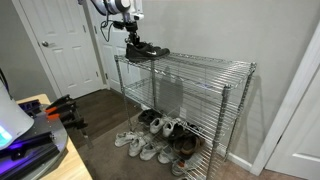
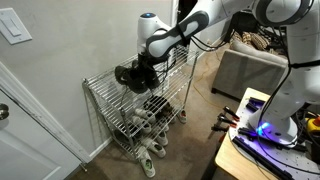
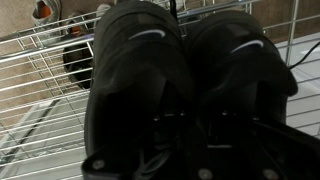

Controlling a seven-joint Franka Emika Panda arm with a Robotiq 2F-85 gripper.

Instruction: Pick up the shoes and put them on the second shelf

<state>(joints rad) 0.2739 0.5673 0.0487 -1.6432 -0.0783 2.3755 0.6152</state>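
A pair of black shoes (image 1: 146,50) sits at the end of the top shelf of a chrome wire rack (image 1: 205,65), in both exterior views (image 2: 133,77). My gripper (image 1: 131,38) comes down onto the shoes from above and appears shut on them (image 2: 148,62). In the wrist view the two black shoes (image 3: 150,70) fill the frame side by side over the wire shelf (image 3: 40,60), and my fingers are hidden among them. The second shelf (image 1: 185,95) lies below.
Several light and dark shoes (image 1: 150,135) lie on the bottom shelf and the floor in front (image 2: 148,150). A white door (image 1: 62,45) stands next to the rack. A table with electronics (image 1: 30,135) is in the foreground. A couch (image 2: 250,65) is behind the arm.
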